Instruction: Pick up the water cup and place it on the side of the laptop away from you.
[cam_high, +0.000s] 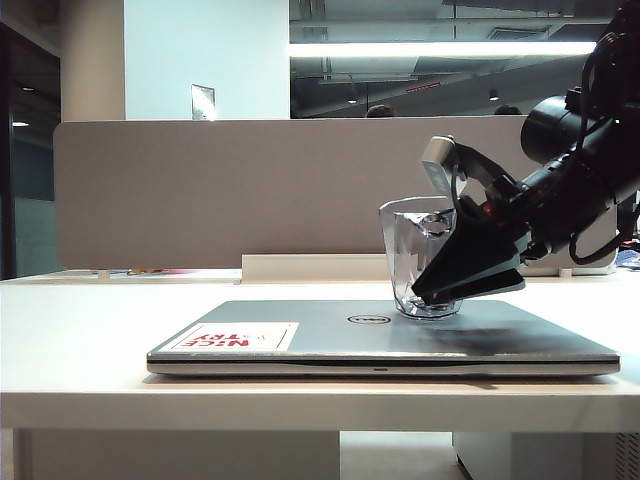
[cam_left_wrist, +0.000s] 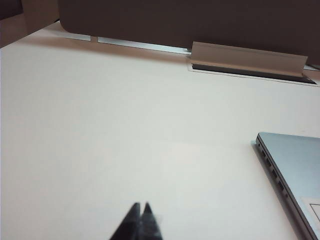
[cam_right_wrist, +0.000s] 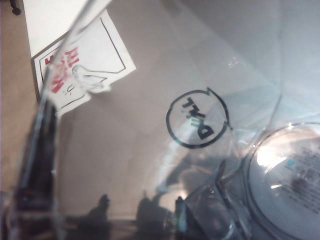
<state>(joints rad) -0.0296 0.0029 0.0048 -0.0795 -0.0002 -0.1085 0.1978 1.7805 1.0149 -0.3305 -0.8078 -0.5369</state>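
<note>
Now water cup (cam_high: 418, 258) between right fingers (cam_high: 470, 265).

water cup (cam_high: 415, 255) — clear glossy | laptop (cam_high: 420, 335) — matt silver-grey lid

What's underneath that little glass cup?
The water cup stands upright on the closed laptop lid, right of its round logo. The right gripper is at it. The lid directly beneath the thick base is blurred.
</note>
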